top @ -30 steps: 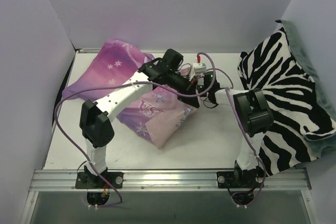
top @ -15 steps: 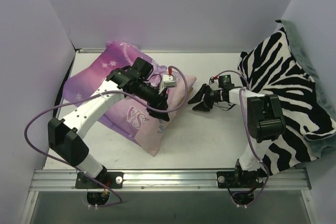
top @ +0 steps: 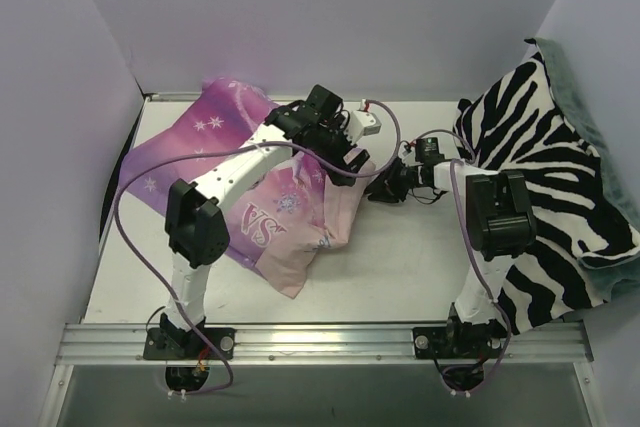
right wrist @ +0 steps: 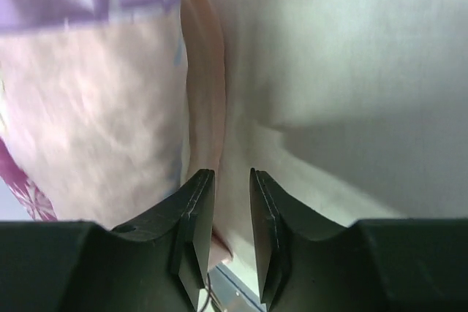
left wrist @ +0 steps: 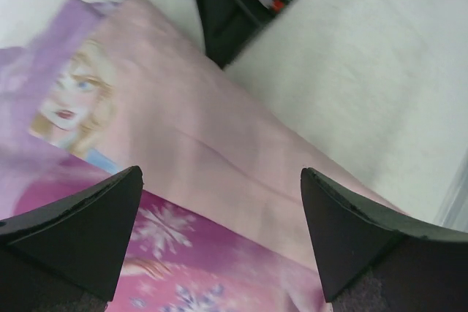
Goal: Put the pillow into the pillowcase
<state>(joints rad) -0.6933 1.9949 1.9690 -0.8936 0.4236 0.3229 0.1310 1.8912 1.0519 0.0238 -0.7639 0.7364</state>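
Pillowcase (top: 270, 217) lies on the table (top: 410, 267), left of centre. It's rumpled and bulky, w/ the purple snowflake side toward the back-left and the pale pink side facing up at the front and right. Part of the lettering (top: 262, 229) shows on the pink area, reading upside down from the top cam. L arm reaches out over the case, and the left gripper (left wrist: 221, 174) hangs above its right-hand part w/ jaws spread wide and nothing btwn them. Its wrist cam looks down on pink fabric, a blonde princess face (left wrist: 73, 100) at left, and snowflake print near the bottom. The right gripper (right wrist: 231, 173) sits low at the case's right edge, just beside the L gripper, and pokes into the top of the L wrist view as a dark shape. Its jaws are nearly together, only a slim gap left. A folded pink edge (right wrist: 205, 100) of the case runs down toward that gap, but can't tell whether the fabric is actually pinched. Zebra-striped blanket (top: 540, 177) is draped at the right side of the table, apart from the case. Both arm bases are bolted to the metal rail (top: 320, 339) at the near edge.
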